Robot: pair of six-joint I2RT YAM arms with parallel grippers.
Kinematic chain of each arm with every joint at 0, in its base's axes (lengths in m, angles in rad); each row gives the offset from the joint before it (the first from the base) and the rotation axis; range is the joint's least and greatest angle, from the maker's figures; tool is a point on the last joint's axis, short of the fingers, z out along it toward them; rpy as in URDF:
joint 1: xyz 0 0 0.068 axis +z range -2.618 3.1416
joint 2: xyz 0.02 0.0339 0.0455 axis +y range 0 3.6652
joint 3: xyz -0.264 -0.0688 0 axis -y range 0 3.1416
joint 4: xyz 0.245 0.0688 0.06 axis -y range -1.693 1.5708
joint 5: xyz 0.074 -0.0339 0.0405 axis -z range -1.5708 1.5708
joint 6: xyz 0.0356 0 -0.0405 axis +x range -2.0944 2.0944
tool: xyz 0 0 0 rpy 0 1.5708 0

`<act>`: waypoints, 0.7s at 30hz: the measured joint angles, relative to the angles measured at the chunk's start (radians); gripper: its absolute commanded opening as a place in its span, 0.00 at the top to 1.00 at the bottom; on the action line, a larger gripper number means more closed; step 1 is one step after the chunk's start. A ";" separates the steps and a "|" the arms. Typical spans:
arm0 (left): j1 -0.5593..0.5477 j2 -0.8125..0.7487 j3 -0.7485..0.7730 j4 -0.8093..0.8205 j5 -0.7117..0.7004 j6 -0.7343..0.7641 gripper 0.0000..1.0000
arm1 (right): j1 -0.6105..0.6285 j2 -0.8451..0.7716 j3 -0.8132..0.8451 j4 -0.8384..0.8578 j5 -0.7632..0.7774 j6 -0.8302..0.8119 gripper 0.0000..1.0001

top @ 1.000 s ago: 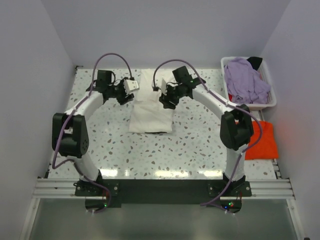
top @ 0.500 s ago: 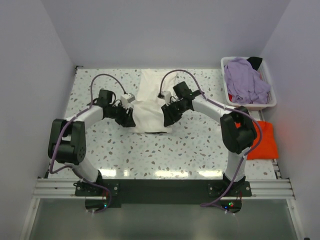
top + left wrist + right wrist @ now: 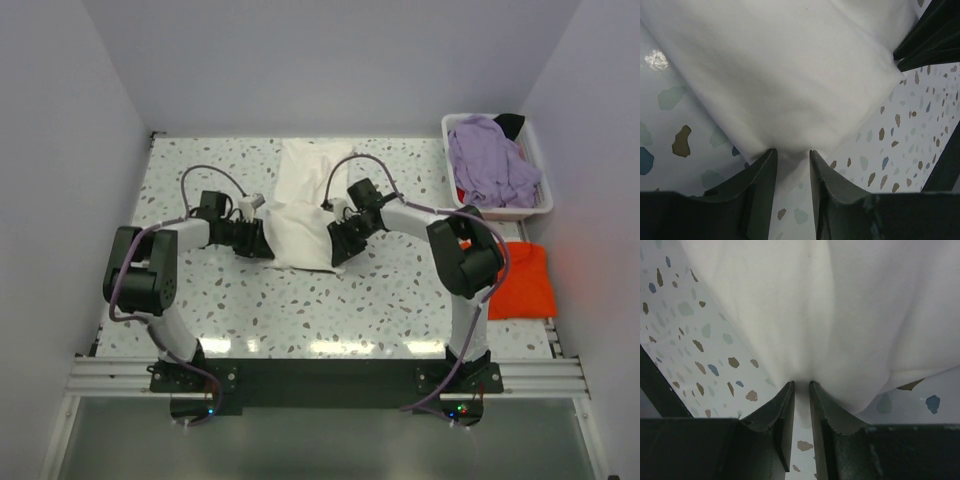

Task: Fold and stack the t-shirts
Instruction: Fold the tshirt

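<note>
Both arms have swung back from the far part of the white shirt (image 3: pixel 300 200) to its near edge, and the claws have narrowed. The left claw (image 3: pixel 265 240) is now at the near-left corner and the right claw (image 3: pixel 337 245) at the near-right, both still part open, with cloth lying loose between the fingers in both wrist views. The white shirt lies mid-tabletop (image 3: pixel 380 290), so a fold looks ready to begin, while the orange shirt (image 3: pixel 525 285) at the right edge and the lavender shirt (image 3: pixel 490 160) in the basket (image 3: pixel 540 208) wait.

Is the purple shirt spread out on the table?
No, the purple shirt sits bunched up inside the white basket at the far right.
</note>
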 measured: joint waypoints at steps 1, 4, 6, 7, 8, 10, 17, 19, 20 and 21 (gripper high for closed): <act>0.002 -0.002 -0.007 0.008 0.005 -0.011 0.62 | -0.002 0.000 0.002 -0.004 -0.002 -0.004 0.72; 0.003 -0.019 -0.023 0.004 0.020 -0.009 0.62 | -0.008 -0.014 0.001 -0.022 -0.004 -0.042 0.67; 0.003 -0.050 -0.032 -0.034 0.018 0.016 0.59 | -0.011 -0.044 -0.014 -0.034 0.004 -0.090 0.63; 0.003 -0.075 -0.033 -0.062 0.014 0.042 0.54 | -0.013 -0.072 -0.029 -0.048 0.007 -0.126 0.60; 0.003 -0.105 -0.033 -0.087 0.007 0.074 0.52 | -0.015 -0.106 -0.043 -0.063 0.008 -0.166 0.59; 0.003 -0.180 -0.027 -0.131 -0.002 0.159 0.47 | -0.015 -0.187 -0.068 -0.083 0.014 -0.249 0.52; -0.014 -0.396 -0.064 -0.141 -0.003 0.690 0.43 | 0.089 -0.409 -0.177 0.029 0.108 -0.566 0.47; -0.045 -0.414 -0.123 -0.127 -0.009 0.834 0.43 | 0.137 -0.407 -0.225 0.076 0.135 -0.644 0.47; -0.068 -0.415 -0.158 -0.109 -0.017 0.894 0.43 | 0.158 -0.399 -0.247 0.090 0.143 -0.679 0.47; -0.094 -0.412 -0.193 -0.095 -0.027 0.945 0.43 | 0.175 -0.388 -0.269 0.105 0.153 -0.712 0.47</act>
